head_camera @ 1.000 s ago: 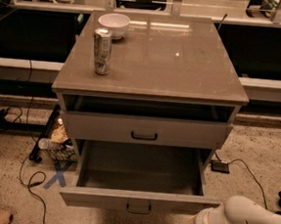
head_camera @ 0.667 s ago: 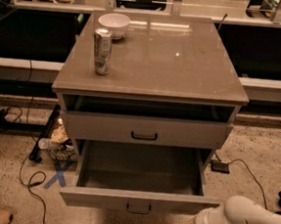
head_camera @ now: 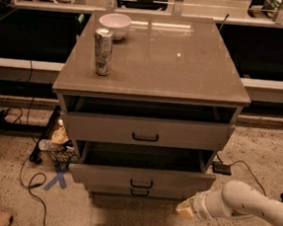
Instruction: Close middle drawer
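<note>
While low by the floor [head_camera: 264, 153], arm [head_camera: 255, 204] outstretched, tool [head_camera: 185, 209] near middle drawer [head_camera: 106, 175] front.

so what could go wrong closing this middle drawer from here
The hand sits low, below the right front corner of the middle drawer; an off-centre push might skew and jam it. The top drawer is also out, so the arm could catch it if it rises. A hard shove might topple the upright can on the cabinet top.

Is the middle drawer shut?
Partly open: the middle drawer front juts forward, dark gap behind it. The pincer is low, by its right corner.
</note>
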You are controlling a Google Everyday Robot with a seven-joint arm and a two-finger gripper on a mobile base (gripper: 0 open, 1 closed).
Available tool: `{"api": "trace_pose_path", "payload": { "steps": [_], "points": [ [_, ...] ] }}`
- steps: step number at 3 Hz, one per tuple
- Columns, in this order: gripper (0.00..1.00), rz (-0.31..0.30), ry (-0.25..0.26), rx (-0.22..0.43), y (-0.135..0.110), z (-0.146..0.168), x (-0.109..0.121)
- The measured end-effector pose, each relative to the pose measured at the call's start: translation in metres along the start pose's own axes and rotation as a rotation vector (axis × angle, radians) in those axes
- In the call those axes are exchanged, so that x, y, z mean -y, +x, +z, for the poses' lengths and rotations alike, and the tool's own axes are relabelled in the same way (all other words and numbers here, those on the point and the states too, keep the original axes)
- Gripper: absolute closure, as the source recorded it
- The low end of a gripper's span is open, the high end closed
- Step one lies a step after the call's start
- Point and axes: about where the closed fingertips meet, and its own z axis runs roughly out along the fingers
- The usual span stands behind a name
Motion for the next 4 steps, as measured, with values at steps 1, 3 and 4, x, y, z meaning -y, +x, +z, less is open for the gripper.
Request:
{"api": "trace_pose_path", "payload": {
  "steps": [1,3,4],
  "points": [
    [1.00,-0.003,0.005,0.009,-0.002,0.001,0.003],
    [1.00,-0.060,0.082,0.127,-0.043,0.005,0.061],
    [1.00,-0.084,0.097,0.165,-0.062,0.009,0.090]
  ]
}}
